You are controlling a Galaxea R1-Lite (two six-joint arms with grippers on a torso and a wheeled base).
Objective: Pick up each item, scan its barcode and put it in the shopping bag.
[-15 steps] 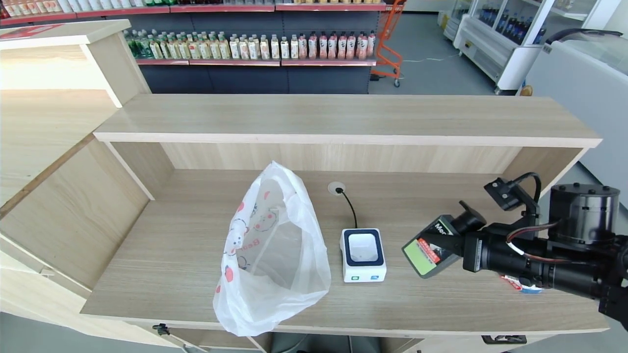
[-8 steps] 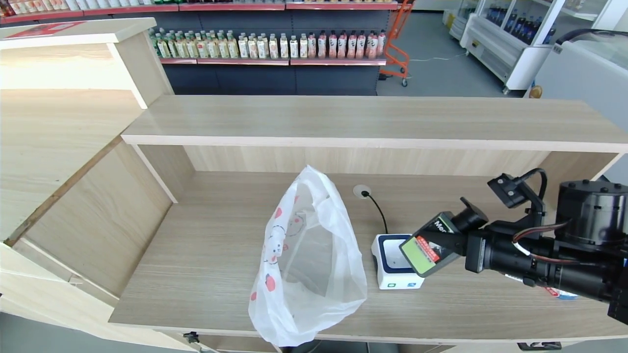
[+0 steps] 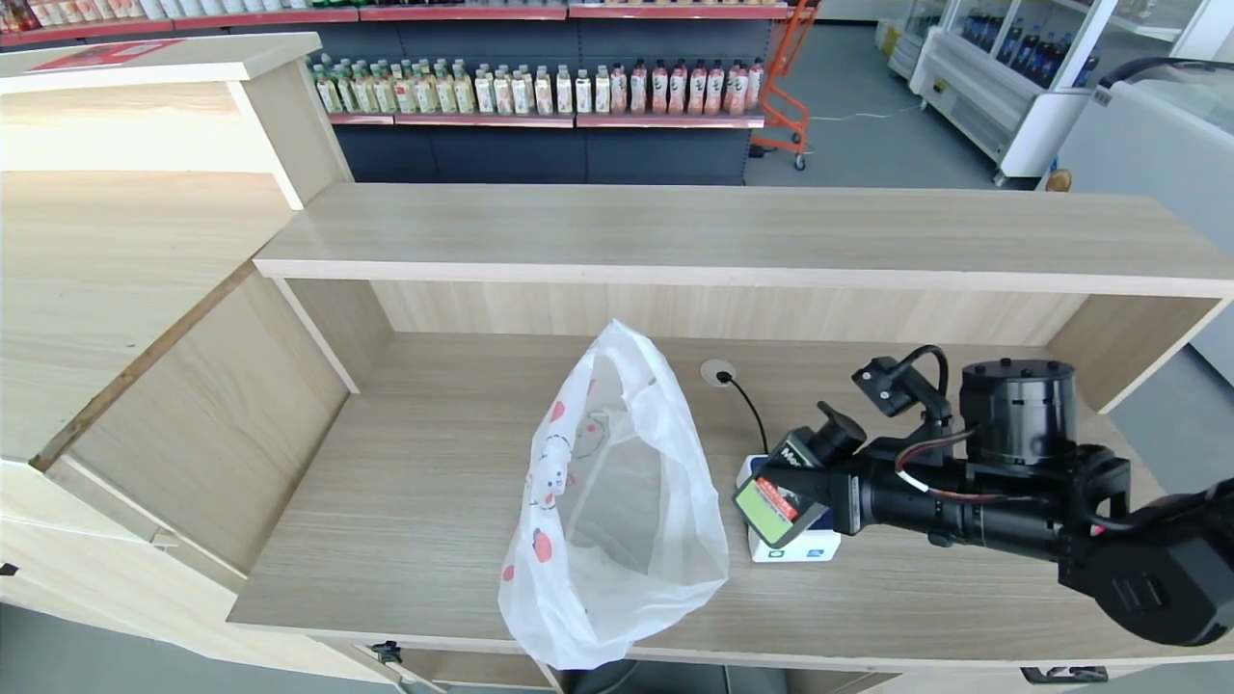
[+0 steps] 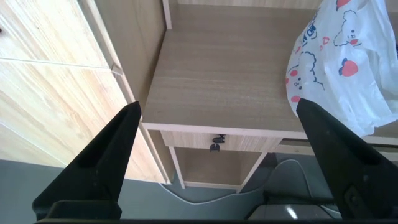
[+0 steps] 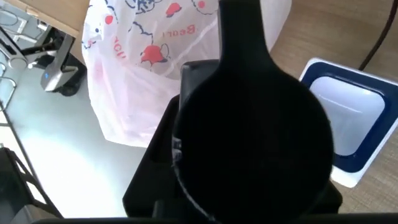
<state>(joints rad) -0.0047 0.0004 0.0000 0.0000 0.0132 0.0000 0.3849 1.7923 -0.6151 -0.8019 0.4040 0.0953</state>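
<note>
Head view: right tool [image 3: 808, 474] pinches dark box with light green label [image 3: 771, 509], held tilted over scanner [image 3: 812, 551], just beside shopping bag [image 3: 617, 501] standing open on worktop [image 3: 434, 482].
Left wrist view: left tool [image 4: 217, 106] spread wide above worktop's front edge, bag near.
Right wrist view: scanner and bag below.

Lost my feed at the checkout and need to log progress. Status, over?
Left gripper open, holding nothing. Right gripper shut on box, held at the scanner. Bag stands beside the scanner, nothing between.
</note>
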